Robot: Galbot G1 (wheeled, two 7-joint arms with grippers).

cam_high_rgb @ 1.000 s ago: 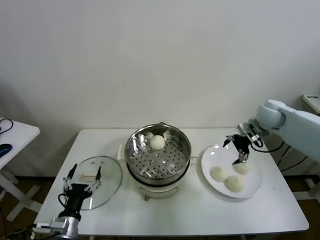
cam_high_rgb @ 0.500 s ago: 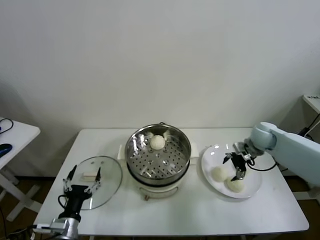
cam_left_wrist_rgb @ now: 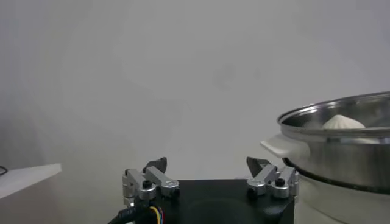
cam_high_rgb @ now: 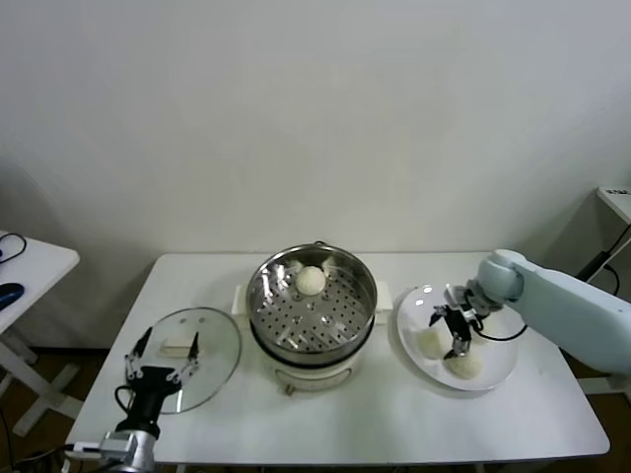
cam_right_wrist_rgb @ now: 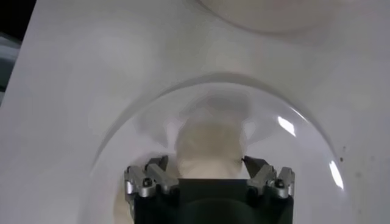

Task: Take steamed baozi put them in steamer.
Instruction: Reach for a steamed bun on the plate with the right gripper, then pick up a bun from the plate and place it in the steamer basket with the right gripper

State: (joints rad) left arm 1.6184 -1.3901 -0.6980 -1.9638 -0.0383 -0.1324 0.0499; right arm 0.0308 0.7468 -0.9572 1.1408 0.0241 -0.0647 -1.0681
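Glass lid point(cam_high_rgb: 187, 355) lies at seven o'clock on the white surface point(cam_high_rgb: 375, 414), with the left hand point(cam_high_rgb: 159, 347) parked over it, fingers apart. At four o'clock the right hand point(cam_high_rgb: 446, 330) hangs spread over a baozi point(cam_right_wrist_rgb: 207, 143) on the plate point(cam_high_rgb: 498, 370). Farther back, the steamer point(cam_high_rgb: 312, 305) holds one bun point(cam_high_rgb: 311, 280).

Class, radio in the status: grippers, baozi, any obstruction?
Right gripper open over a plate baozi. Left gripper open, parked by glass lid. One baozi in steamer. Nothing blocking.
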